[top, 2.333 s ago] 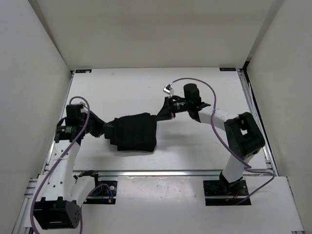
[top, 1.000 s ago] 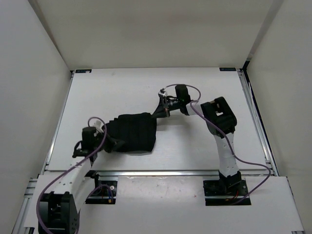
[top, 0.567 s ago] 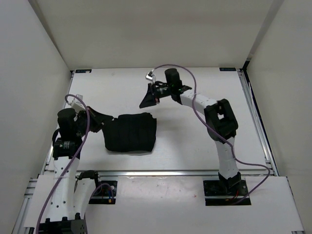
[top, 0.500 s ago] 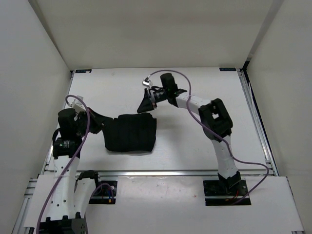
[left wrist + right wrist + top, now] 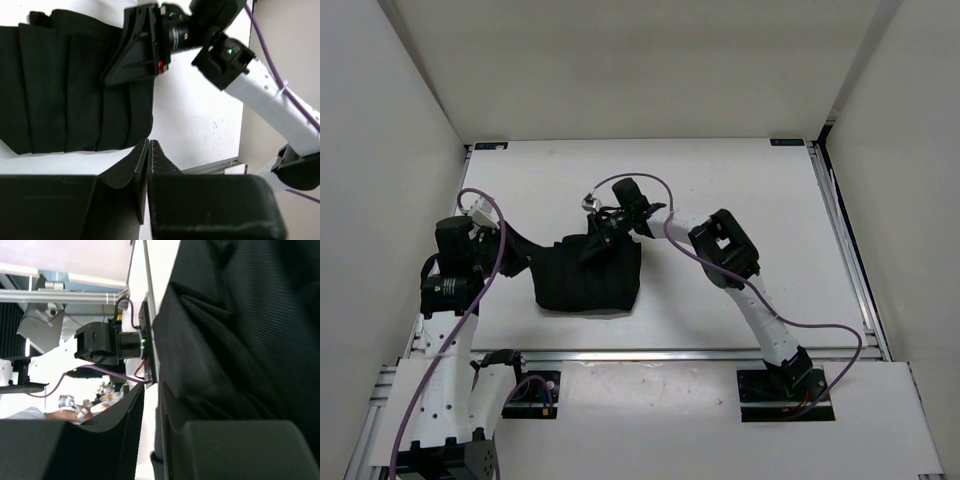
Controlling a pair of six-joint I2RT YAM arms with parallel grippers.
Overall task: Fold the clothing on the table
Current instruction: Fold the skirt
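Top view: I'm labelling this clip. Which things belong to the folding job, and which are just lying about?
Job: clothing, table, left fingers, right fingers.
Just there: purple cables, metal rail, wall panels.

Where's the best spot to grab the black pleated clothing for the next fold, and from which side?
The clothing lies flat on the table, so only an edge offers a pinch. Its far edge is probably best, approached from the far side, where the right claw is already down low and closing.
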